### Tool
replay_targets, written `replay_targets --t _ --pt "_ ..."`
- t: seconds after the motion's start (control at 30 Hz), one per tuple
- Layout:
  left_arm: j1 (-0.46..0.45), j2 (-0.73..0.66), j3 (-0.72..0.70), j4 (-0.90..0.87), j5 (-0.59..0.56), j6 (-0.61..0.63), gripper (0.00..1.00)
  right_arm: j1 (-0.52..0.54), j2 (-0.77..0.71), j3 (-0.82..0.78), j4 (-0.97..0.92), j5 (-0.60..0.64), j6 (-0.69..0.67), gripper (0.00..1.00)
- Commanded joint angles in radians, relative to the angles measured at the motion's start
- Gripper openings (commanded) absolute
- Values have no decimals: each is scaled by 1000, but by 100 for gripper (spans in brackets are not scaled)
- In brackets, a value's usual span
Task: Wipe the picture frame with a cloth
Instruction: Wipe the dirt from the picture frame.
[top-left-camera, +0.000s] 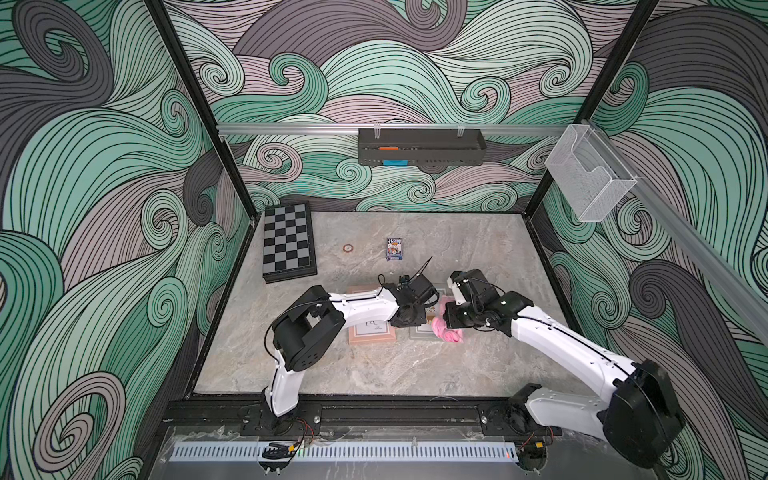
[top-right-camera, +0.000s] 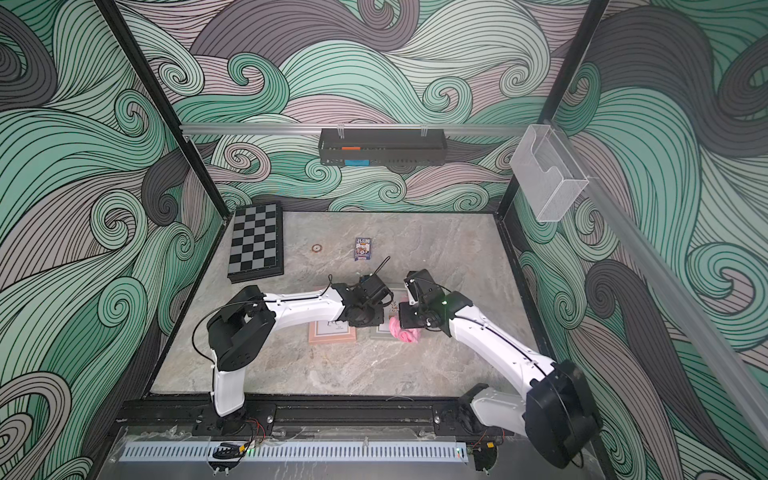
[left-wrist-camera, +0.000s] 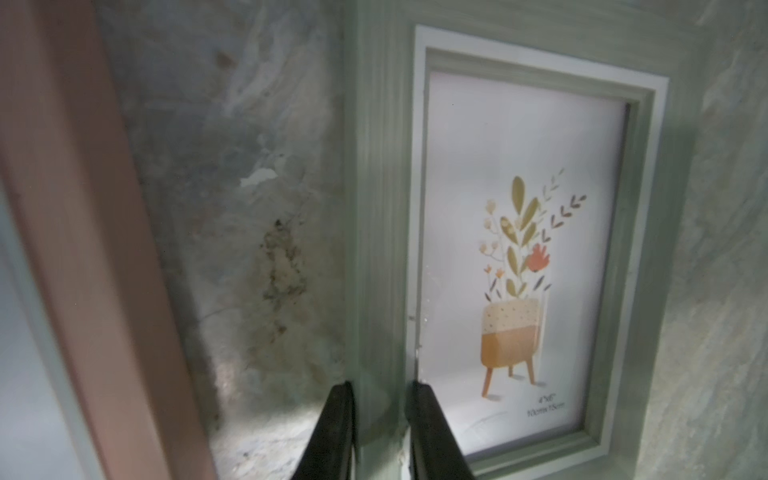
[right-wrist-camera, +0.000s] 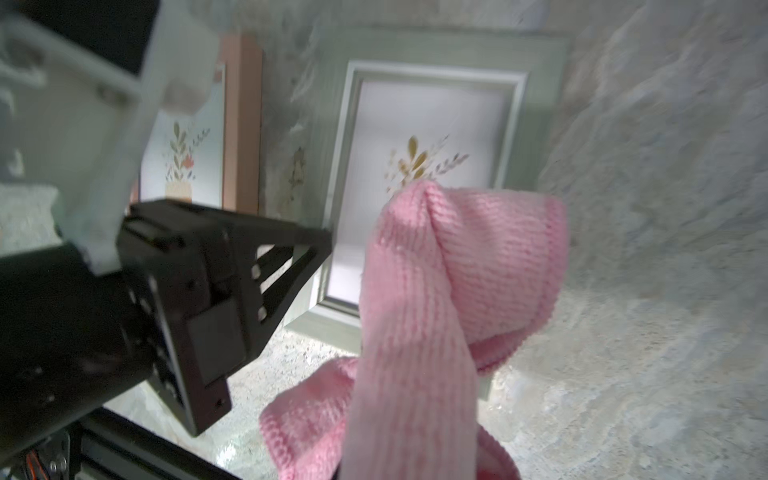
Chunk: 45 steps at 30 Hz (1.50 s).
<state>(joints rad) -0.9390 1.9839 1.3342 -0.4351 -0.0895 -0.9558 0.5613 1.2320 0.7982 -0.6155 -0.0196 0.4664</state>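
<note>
**Right gripper.** The right gripper (top-left-camera: 445, 322) is clamped fully onto the cloth (right-wrist-camera: 415, 291). Its fingers are hidden behind the fabric in the right wrist view.

**Cloth.** The pink cloth is bunched into thick folds. It hangs from the right gripper over the near right part of the green picture frame (right-wrist-camera: 436, 45), covering the lower part of the glass. Whether it presses on the glass cannot be told. In both top views it shows as a pink wad (top-right-camera: 405, 332) just in front of the right gripper.

**Left gripper.** The left gripper (left-wrist-camera: 380, 388) is set narrow. Its two black fingers (left-wrist-camera: 432, 436) straddle one long side rail of the green picture frame, one on the outer edge and one on the glass side. This pinches the rail.

**Frames.** The green picture frame lies flat on the bench (top-left-camera: 374, 374) and holds a print of a potted plant. A pink picture frame (top-left-camera: 372, 334) lies flat beside it, parallel, separated by a strip of bare bench.

**Other items.** A chessboard (top-left-camera: 287, 241), a card deck (top-left-camera: 394, 248) and a small ring (top-left-camera: 348, 248) sit farther back, well apart from the frames.
</note>
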Motion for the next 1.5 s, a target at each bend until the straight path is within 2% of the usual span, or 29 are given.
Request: replay_targets --t 0.0,0.23,0.33,0.47,0.67,0.87,1.03,1.23,1.37,1.47 --pt "-3 47 45 -47 -30 -78 5 5 11 -45 15 -83 -6 0" --pt "-1 78 69 -51 -44 -157 4 15 38 -102 62 -131 8 0" --pt "0 84 75 -43 -35 -167 4 28 94 -130 156 -198 24 0" --pt "3 69 57 -48 -43 -159 4 36 173 -113 210 -227 20 0" --pt "4 43 27 -76 -39 -127 4 30 190 -93 154 -108 40 0" --pt "5 9 -14 -122 -90 -82 4 -43 98 -166 80 18 100 0" --pt "7 -12 -54 -117 -102 -61 4 -115 -24 -203 29 66 106 3" --pt "5 -8 -56 -52 -42 -26 4 -138 -12 -152 -13 70 51 2" --pt "5 6 -36 -6 13 -10 4 -138 -92 -108 -65 93 33 1" --pt "5 19 -17 13 46 -6 8 -138 -158 -57 -120 121 8 2"
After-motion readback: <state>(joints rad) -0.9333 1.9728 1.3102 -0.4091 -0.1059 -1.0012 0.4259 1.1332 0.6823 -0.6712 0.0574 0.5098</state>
